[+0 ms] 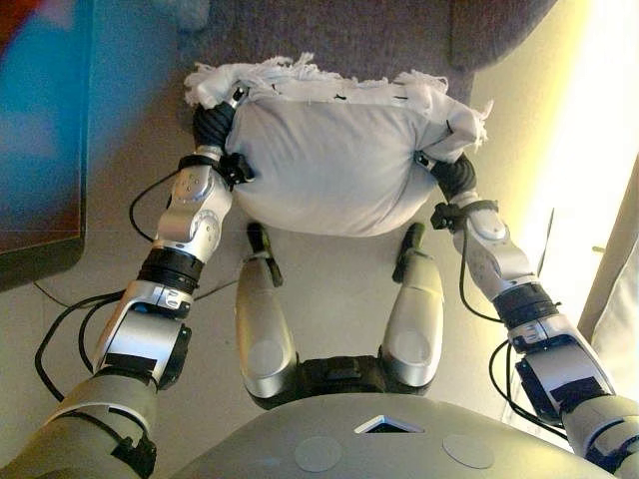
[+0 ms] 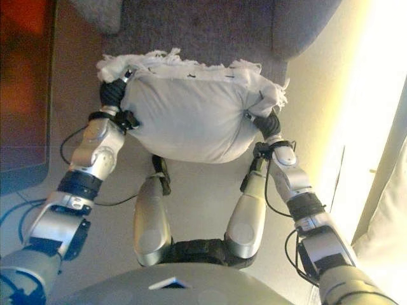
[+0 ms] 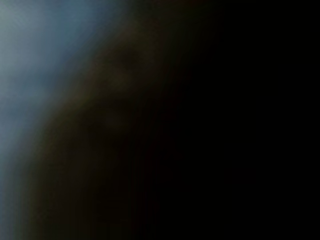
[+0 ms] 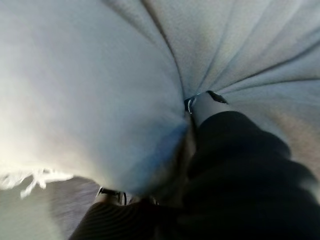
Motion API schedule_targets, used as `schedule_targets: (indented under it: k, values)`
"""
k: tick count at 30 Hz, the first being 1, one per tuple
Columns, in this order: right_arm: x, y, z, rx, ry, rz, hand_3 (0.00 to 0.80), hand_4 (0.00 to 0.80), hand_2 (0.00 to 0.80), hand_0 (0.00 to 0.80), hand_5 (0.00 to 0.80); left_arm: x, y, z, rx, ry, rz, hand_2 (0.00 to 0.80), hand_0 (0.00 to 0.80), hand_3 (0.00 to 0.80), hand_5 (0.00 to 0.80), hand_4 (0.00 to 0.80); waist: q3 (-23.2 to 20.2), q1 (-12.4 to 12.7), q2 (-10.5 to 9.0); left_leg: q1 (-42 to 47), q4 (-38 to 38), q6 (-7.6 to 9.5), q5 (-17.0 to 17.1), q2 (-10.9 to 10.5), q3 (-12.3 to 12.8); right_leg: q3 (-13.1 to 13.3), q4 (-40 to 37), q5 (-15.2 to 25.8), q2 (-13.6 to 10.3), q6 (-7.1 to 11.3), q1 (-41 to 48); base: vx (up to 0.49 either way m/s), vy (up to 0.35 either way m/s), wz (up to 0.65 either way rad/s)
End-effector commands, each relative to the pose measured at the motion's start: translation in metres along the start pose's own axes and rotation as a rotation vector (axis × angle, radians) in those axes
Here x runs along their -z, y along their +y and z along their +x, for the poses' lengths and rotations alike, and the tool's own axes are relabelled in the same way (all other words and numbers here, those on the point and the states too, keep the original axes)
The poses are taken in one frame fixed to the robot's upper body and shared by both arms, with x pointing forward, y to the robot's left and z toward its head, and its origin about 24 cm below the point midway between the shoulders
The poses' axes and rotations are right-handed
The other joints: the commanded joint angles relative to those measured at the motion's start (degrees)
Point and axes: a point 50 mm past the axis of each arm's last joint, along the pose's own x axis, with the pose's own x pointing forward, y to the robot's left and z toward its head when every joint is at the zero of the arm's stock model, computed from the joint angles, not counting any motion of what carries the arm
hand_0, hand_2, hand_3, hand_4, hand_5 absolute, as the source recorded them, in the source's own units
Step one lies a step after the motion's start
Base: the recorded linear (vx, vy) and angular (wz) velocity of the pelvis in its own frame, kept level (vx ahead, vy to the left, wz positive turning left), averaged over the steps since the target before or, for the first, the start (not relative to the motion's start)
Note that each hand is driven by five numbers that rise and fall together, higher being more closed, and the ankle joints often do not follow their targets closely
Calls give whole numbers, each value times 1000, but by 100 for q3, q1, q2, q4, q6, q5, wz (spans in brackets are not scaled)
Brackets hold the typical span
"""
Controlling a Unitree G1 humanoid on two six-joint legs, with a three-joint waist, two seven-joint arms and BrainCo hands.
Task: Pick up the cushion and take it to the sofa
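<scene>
I hold a white cushion (image 1: 329, 160) with frayed fringe along its far edge between both hands, at chest height over the floor. My left hand (image 1: 212, 125) presses against its left end and my right hand (image 1: 454, 175) against its right end. The grey sofa (image 1: 379, 40) lies just beyond the cushion, and the fringe overlaps the sofa's front edge. In the right wrist view the cushion's creased cloth (image 4: 100, 75) fills the picture past the hand's dark cover (image 4: 240, 165). The left wrist view is dark, covered up close.
A dark-framed screen (image 1: 40, 150) stands at the left. Pale curtain cloth (image 1: 619, 289) hangs at the right, in bright light. A rounded sofa arm (image 2: 305, 25) shows beyond the cushion. Beige floor (image 1: 329, 279) lies under the cushion.
</scene>
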Motion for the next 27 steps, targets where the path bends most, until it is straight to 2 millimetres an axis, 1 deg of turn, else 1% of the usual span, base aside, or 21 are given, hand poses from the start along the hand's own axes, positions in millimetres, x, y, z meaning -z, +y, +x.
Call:
schedule_targets:
  k: [1,2,4,5,6,8,9,10,12,14,17,20,22,24,25,26,27]
  values:
    - [-27,35,-8,-142,-223,96,800,800,800,800,800,-13,-32,-13,142,-143,-26,800,800,800,800,800,-1416,243,-79,367,-393,347,61,-224,-160,16,-929,758,-65,-75,370,223,-21,-24]
    - [-19,32,-12,-143,-192,103,800,800,800,800,800,-2,-26,-21,132,-111,-35,800,800,800,800,800,-1589,279,-67,691,-564,359,28,-232,-181,10,-1098,725,29,-61,669,245,-6,-22]
    - [-12,31,-16,-144,-161,123,800,800,800,800,800,8,-19,-29,111,-76,-44,800,800,800,800,800,-1840,314,-80,1007,-815,377,66,-282,-242,16,-1347,753,115,-45,958,251,10,-24]
    - [-8,30,-18,-150,-146,132,800,800,800,800,800,14,-15,-34,98,-57,-51,800,800,800,800,800,-1951,347,-80,1188,-898,376,38,-305,-314,45,-1465,745,171,-48,1139,307,34,-38]
    - [-4,31,-20,-172,-121,150,800,800,800,800,800,21,-7,-40,70,-29,-64,800,800,800,800,800,-2135,415,-89,1406,-969,402,-69,-420,-575,191,-1604,740,236,-44,1317,304,48,-38]
    - [0,33,-19,-193,-91,180,800,800,800,800,800,25,2,-45,44,-9,-62,800,800,800,800,800,-2240,466,-87,1612,-1070,446,-158,-520,-748,365,-1659,719,294,-36,1428,252,69,-61]
    - [6,35,-18,-188,-62,207,800,800,800,800,800,30,10,-49,27,12,-40,800,800,800,800,800,-2353,490,-70,1815,-1180,476,-220,-570,-779,479,-1700,680,334,-20,1557,199,96,-70]
    - [7,37,-18,-190,-62,211,800,800,800,800,800,31,13,-50,23,21,-27,800,800,800,800,800,-2393,485,-61,1898,-1210,480,-240,-578,-702,481,-1725,666,338,-14,1633,166,111,-53]
    - [12,40,-20,-199,-41,236,800,800,800,800,800,33,16,-51,23,48,-10,800,800,800,800,800,-2497,432,-64,2053,-1269,496,-275,-614,-405,397,-1797,710,269,6,1764,81,105,-25]
    - [17,39,-21,-199,-9,238,800,800,800,800,800,36,21,-49,18,74,1,800,800,800,800,800,-2576,357,-86,2097,-1184,517,-364,-707,-238,404,-1872,858,139,10,1826,75,118,-8]
    - [20,38,-17,-171,24,242,800,800,800,800,800,35,26,-43,9,83,40,800,800,800,800,800,-2626,293,-108,2167,-1143,599,-482,-862,-215,527,-1875,1021,31,-2,1815,73,135,-5]
    - [21,38,-12,-144,34,254,800,800,800,800,800,32,23,-36,16,81,48,800,800,800,800,800,-2659,243,-109,2167,-1162,704,-529,-1026,-329,821,-1620,1105,87,-56,1698,40,138,0]
    - [19,38,-8,-130,32,281,800,800,800,800,800,31,19,-31,28,79,47,800,800,800,800,800,-2662,198,-106,2146,-1143,805,-539,-1123,-404,1075,-1205,1142,210,-120,1586,34,131,4]
    - [21,37,-6,-120,37,324,800,800,800,800,800,32,15,-28,42,83,22,800,800,800,800,800,-2664,169,-103,2165,-1142,921,-538,-1234,-500,1254,-690,1169,461,-195,1440,85,122,16]
    - [22,37,-6,-118,43,337,800,800,800,800,800,33,14,-28,47,86,15,800,800,800,800,800,-2654,161,-96,2200,-1166,950,-540,-1254,-509,1306,-508,1155,568,-218,1358,126,129,20]
    - [22,38,-5,-117,49,357,800,800,800,800,800,35,13,-28,50,92,14,800,800,800,800,800,-2637,130,-78,2288,-1242,1008,-515,-1311,-537,1374,-275,1097,829,-269,1260,174,114,16]
    - [21,36,-4,-118,47,369,800,800,800,800,800,37,11,-28,49,98,13,800,800,800,800,800,-2631,101,-90,2372,-1306,1039,-499,-1389,-575,1386,-262,1058,1026,-315,1221,256,98,15]
